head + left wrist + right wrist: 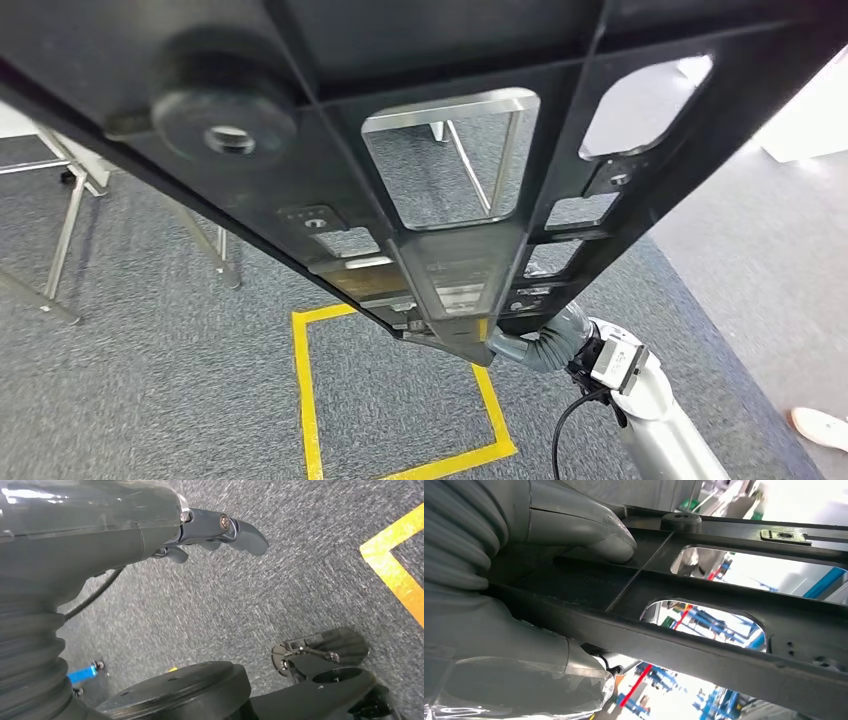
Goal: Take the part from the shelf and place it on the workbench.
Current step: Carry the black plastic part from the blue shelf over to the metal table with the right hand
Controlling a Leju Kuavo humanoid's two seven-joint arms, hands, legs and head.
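A large black part, a flat frame with rounded cutouts and a round boss, hangs tilted close in front of the head view. My right hand grips its lower end from beneath, mostly hidden behind it. In the right wrist view the right hand clamps a black bar of the part between the thumb and the fingers below. My left hand hangs over the carpet with its fingers apart and nothing in it.
Grey carpet with a yellow taped square lies below the part. Metal table legs stand at the left, and more legs show through a cutout. A person's shoe is at the lower right.
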